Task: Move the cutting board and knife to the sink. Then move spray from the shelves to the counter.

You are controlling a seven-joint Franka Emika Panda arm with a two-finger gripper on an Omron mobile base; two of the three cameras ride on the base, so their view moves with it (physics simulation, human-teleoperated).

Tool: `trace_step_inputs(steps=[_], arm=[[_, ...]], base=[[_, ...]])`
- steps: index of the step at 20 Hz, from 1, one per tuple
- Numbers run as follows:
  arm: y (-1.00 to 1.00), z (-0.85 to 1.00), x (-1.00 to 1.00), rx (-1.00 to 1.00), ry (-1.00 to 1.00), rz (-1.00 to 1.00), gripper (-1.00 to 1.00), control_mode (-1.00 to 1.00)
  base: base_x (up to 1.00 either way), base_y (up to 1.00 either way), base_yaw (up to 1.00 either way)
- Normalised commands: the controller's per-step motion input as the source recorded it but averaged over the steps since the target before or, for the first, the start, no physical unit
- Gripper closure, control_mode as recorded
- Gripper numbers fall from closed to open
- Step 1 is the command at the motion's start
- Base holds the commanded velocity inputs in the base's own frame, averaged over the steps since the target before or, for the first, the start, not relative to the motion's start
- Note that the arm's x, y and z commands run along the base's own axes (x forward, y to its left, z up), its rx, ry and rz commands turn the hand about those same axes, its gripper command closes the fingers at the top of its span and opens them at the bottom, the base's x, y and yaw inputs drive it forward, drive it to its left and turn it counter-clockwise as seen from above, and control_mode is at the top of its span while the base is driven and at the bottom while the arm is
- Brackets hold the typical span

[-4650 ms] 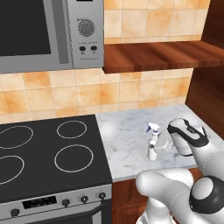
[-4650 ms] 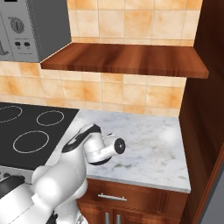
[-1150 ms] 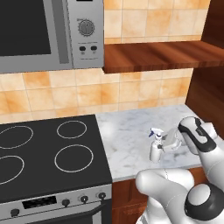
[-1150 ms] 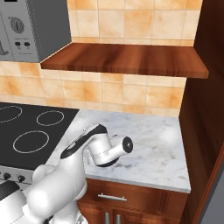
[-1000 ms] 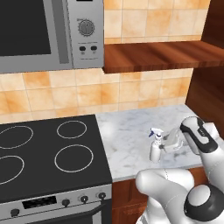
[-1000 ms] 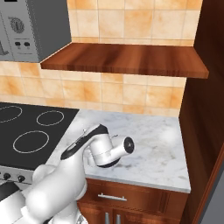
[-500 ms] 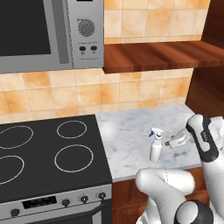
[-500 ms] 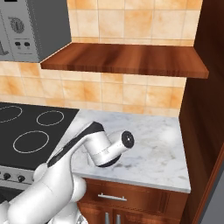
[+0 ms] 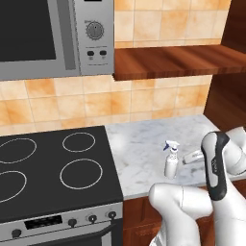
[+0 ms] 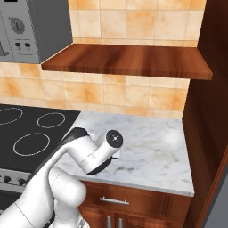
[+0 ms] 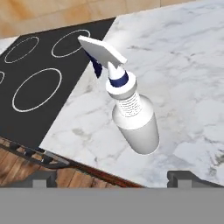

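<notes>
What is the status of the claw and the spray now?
Claw open, empty, clear of the bottle. Spray upright on counter, near front edge. Nothing in the way.

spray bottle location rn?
The spray stands upright on the counter, right of the stovetop near the front edge, below the shelf, just ahead of the open gripper.

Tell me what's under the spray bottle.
The slim white spray bottle stands upright on the white-grey marble counter, near its front edge. The patch beneath its base is covered.
</notes>
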Motion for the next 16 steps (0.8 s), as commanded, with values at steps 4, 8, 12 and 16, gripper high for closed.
trace_step_inputs(steps=[4, 8, 12, 16], arm=[[0.03, 0.08, -0.45, 0.00, 0.21, -0.16, -1.00, -1.00], [0.00, 0.07, -0.46, 0.00, 0.20, -0.16, -1.00, -1.00], [0.00, 0.05, -0.47, 0.00, 0.10, -0.16, -1.00, -1.00], [0.00, 0.06, -0.43, 0.00, 0.03, -0.12, -1.00, -1.00]], base=[[0.00, 0.00, 0.00], [0.00, 0.00, 0.00], [0.00, 0.00, 0.00], [0.00, 0.00, 0.00]])
